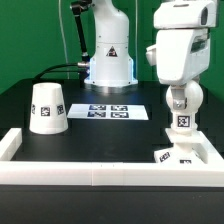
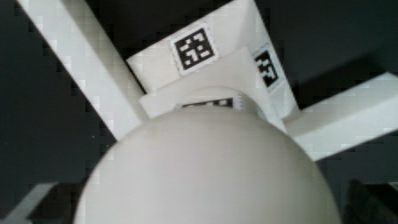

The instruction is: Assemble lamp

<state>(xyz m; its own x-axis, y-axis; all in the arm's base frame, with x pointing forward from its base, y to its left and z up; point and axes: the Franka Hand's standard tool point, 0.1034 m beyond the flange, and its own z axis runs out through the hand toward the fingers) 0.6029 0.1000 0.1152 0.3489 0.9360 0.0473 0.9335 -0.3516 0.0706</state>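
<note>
The bulb (image 1: 182, 102) stands upright on the base (image 1: 181, 153), which lies in the table's front corner on the exterior view's right, tucked against the border rail (image 1: 60, 170). In the wrist view the bulb (image 2: 205, 165) fills most of the picture, rounded and smooth, with the base (image 2: 205, 60) and its tags visible beyond it. Whether the stem is fully seated in the base cannot be told from either view.

Handling, as a judgement: the bulb appears to be a light, rigid plastic part. Its rounded surface is likely slippery, so pads set on the widest part could slide off. The narrower tagged stem below the ball offers flatter, safer contact. The base is thick with sloping sides, and the rail corner should brace it against side loads.

The shade (image 1: 47, 108) stands mouth-down near the table's opposite side, well apart from the bulb. It looks stiff, hollow and light; its tapered wall suggests gripping across the narrow upper end.

The marker board (image 1: 108, 112) lies flat at mid-table.

The gripper is directly above the bulb with its jaws spread to full width. It holds nothing; contact with the bulb cannot be confirmed.
</note>
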